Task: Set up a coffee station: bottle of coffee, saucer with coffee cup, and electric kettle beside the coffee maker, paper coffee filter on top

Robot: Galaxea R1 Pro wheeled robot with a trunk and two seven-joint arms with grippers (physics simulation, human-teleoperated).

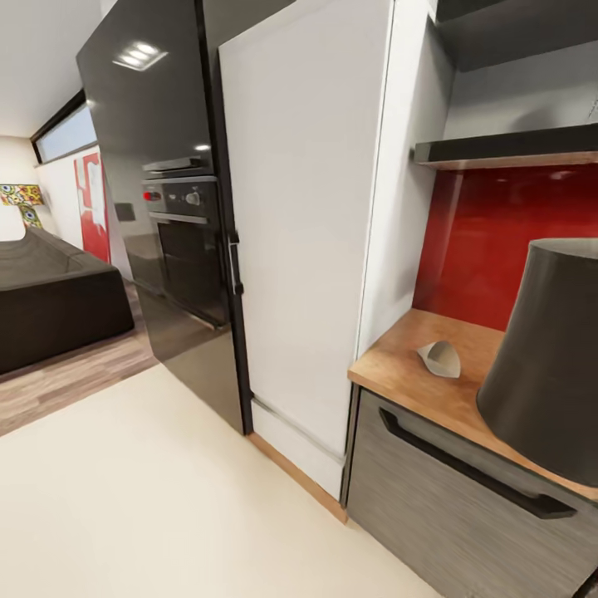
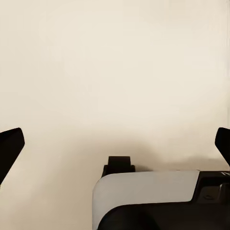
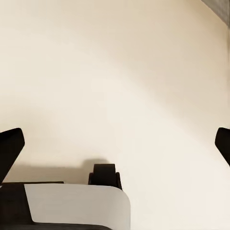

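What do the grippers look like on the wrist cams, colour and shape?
Same on both: left gripper and right gripper have black, wedge-shaped fingertips at the frame edges. Each has a rounded white housing over dark casing, with a small black block above. No cables visible; any markings are unreadable.

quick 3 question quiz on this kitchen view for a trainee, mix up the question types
1. True or false: the paper filter lies on the countertop, apart from the coffee maker.
2. What colour is the wall panel between the shelf and the countertop? A) red B) blue C) white
3. Fill in: in each wrist view the fingers stand wide apart with ____ between them.

Key
1. True
2. A
3. nothing; both the left gripper and the right gripper are open over pale floor.
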